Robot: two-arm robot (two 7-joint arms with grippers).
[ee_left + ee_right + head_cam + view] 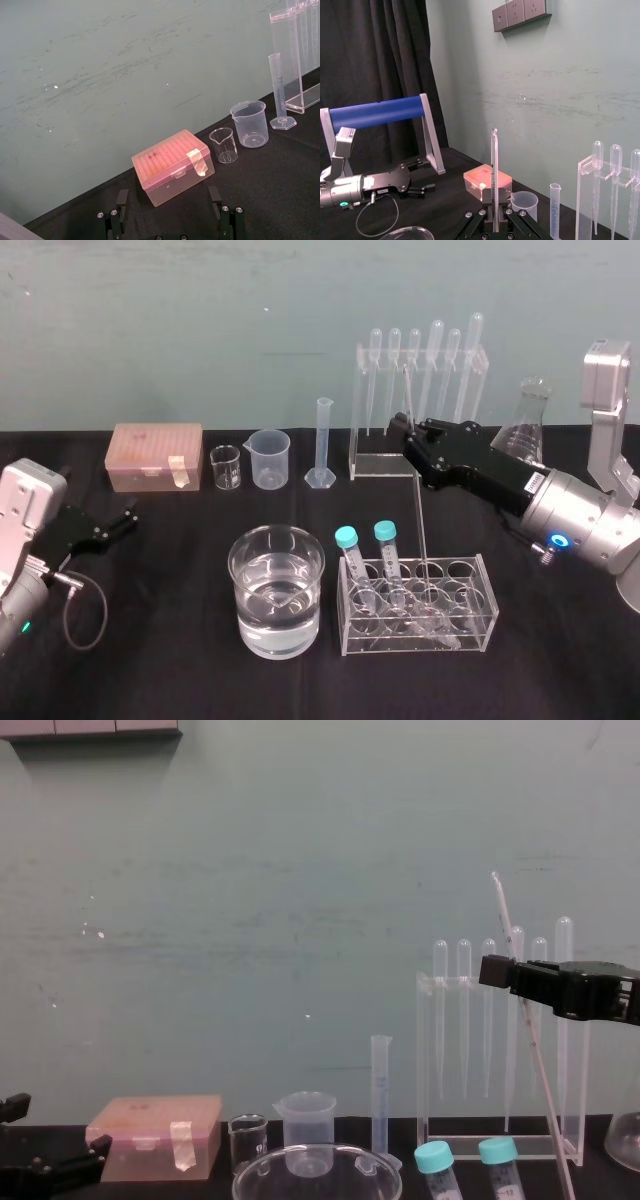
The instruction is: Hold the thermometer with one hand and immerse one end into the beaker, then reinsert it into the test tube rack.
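Left pincer (127, 518) low, left side, fingers apart. Right pincer (403, 428) raised, clamped on thermometer (419, 510).

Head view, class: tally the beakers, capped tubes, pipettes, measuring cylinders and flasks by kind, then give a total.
Beakers: 3
Teal-capped tubes: 2
Pipettes: 6
Measuring cylinder: 1
Conical flask: 1
Total: 13

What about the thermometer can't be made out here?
- Chest view: the bottom edge cuts off the lower end of the thermometer.
- Head view: its tip vanishes against the clear low tube stand.
- Right wrist view: the right gripper hides the rod below it.
- Scale marks: too small to read.
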